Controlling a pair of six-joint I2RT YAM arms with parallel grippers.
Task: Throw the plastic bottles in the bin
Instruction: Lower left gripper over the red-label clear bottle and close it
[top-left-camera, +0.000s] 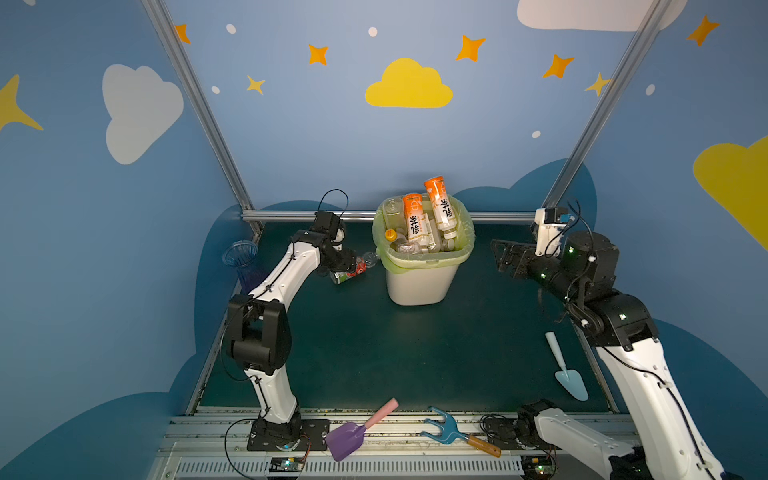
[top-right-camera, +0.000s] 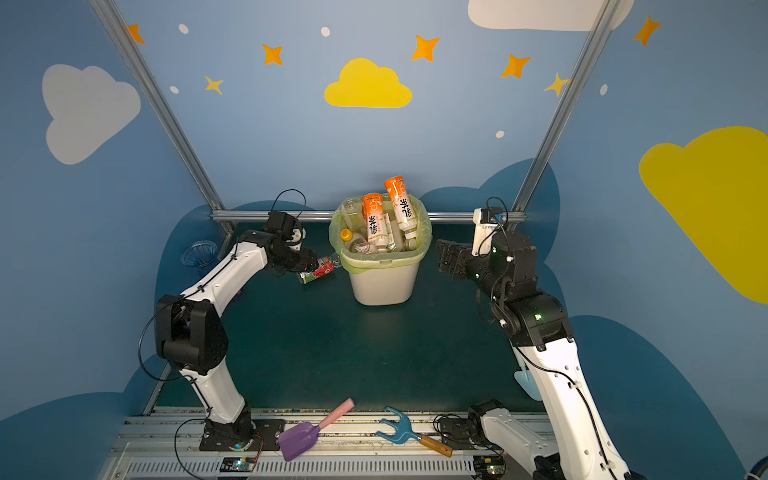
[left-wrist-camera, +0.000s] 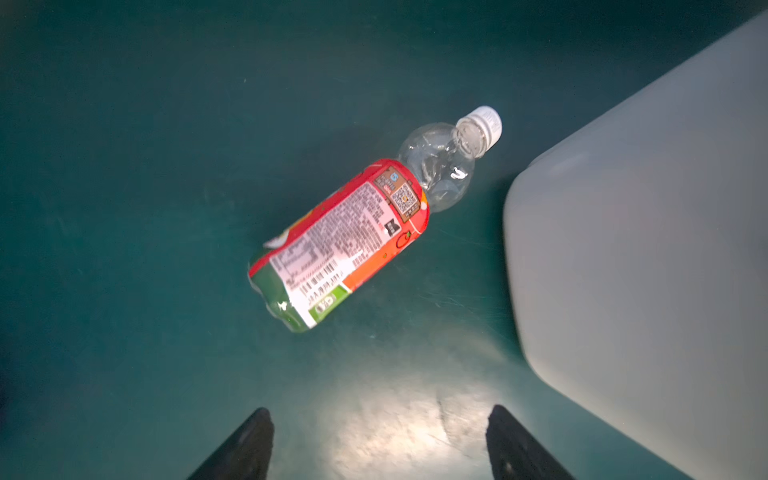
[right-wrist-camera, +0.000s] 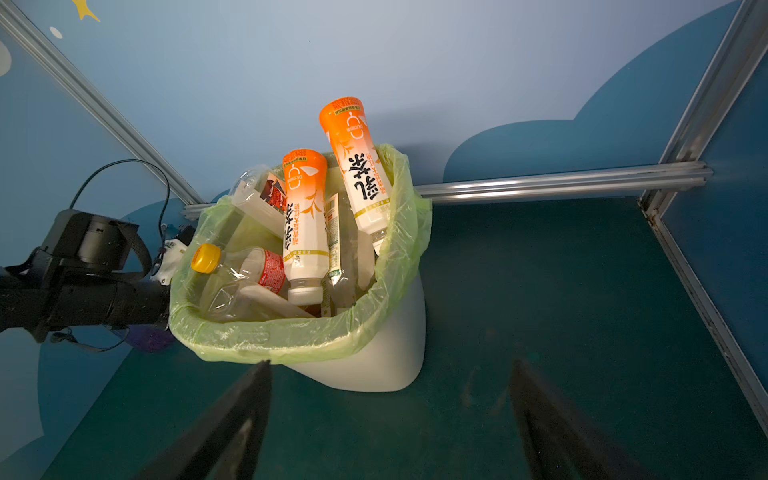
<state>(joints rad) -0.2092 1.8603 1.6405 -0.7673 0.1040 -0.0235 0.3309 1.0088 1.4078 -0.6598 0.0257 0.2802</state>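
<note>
The left pincer (left-wrist-camera: 380, 411), jaws apart and empty, hangs over the red-labelled bottle (left-wrist-camera: 345, 245) lying on the desk (left-wrist-camera: 124, 166) just left of the bin (top-left-camera: 419, 282). Best to close across its labelled middle and lift well above the rim, as the bin is heaped with orange bottles (right-wrist-camera: 305, 224). The right pincer (right-wrist-camera: 390, 365) hovers on the bin's right, also apart and empty.

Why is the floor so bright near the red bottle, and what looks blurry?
Left wrist view: reflected glare on the green mat near the red-labelled bottle, bin wall soft; right wrist view: near fingers dark, out of focus; both top views: wide lens splays the frame poles.
</note>
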